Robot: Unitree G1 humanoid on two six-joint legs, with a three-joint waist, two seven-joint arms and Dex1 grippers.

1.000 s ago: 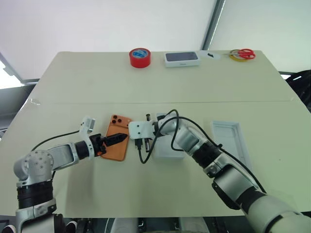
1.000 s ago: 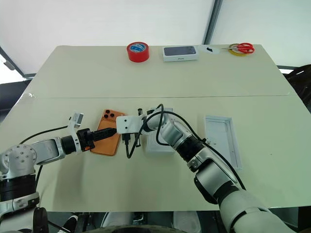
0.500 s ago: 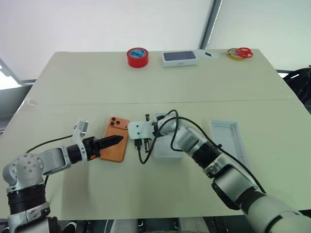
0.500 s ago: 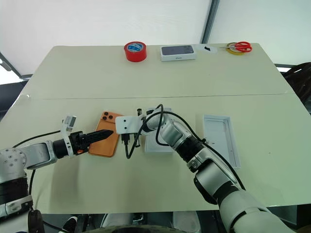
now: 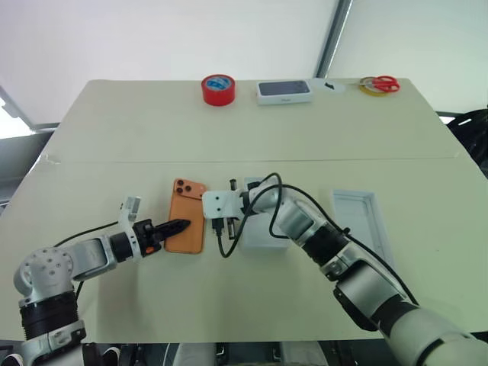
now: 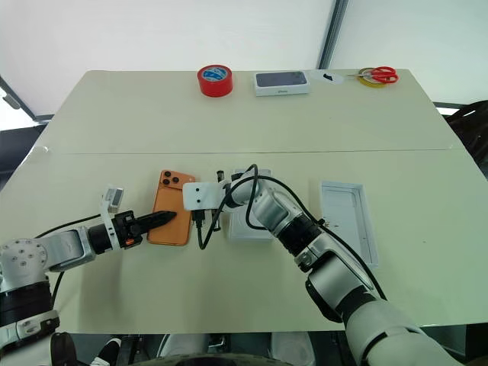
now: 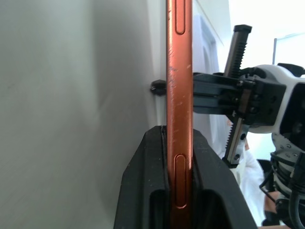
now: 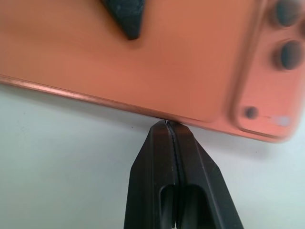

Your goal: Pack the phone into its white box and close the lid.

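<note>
From the head views I'm seeing the phone (image 5: 187,216) lying back-up on the table (image 5: 252,122), with the white box (image 5: 263,232) just beside it and the lid (image 5: 364,223) lying open-side up further right. The left wrist view is giving me what those don't: my left gripper (image 7: 180,143) is clamping the phone's edge, a finger on each face. The right wrist view is showing my right gripper (image 8: 167,125) pressed fully shut, its tip touching the phone's opposite long edge. A second ago the left gripper was gaping over the phone; it is now closing tight on it. The right gripper is staying put.
</note>
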